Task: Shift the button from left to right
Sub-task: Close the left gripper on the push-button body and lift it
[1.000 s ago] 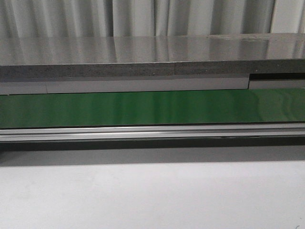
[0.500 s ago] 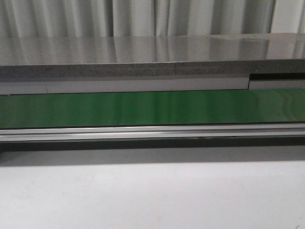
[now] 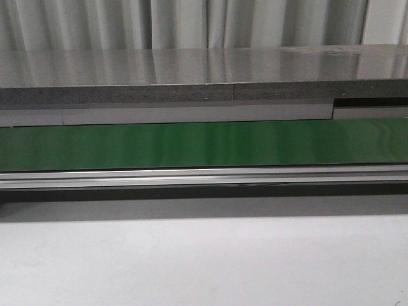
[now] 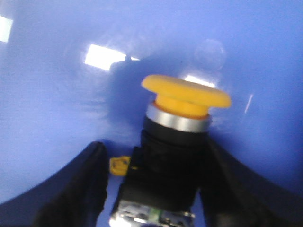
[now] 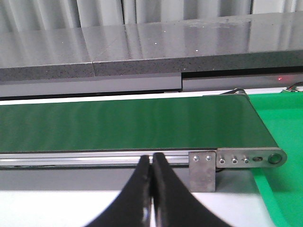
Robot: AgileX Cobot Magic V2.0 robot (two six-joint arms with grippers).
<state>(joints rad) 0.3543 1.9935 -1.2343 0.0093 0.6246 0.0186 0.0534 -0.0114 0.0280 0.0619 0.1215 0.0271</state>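
Nothing has moved in the front view since the earlier frames: same green belt, same white bench, no arm in sight there. Button shows only in the left wrist view: yellow cap tilted, silver collar under it, black body below, sitting over a glossy blue surface — a bin or tray, cannot tell which. Left end effector has its dark fingers spread wide, one on each side of the body; right-hand finger looks close to or touching it, the other stands clear with a gap. Not gripped yet as far as I can judge. View is blurred, so contact is uncertain.

Right end effector is pinched fully together, holding nothing, facing the belt's end roller and a green mat beside it.

Risks, my guess: button is tilted and top-heavy, so an uneven close could tip or spin it out. Smooth black sides may slip when lifted. Small yellow bit by the body could snag.
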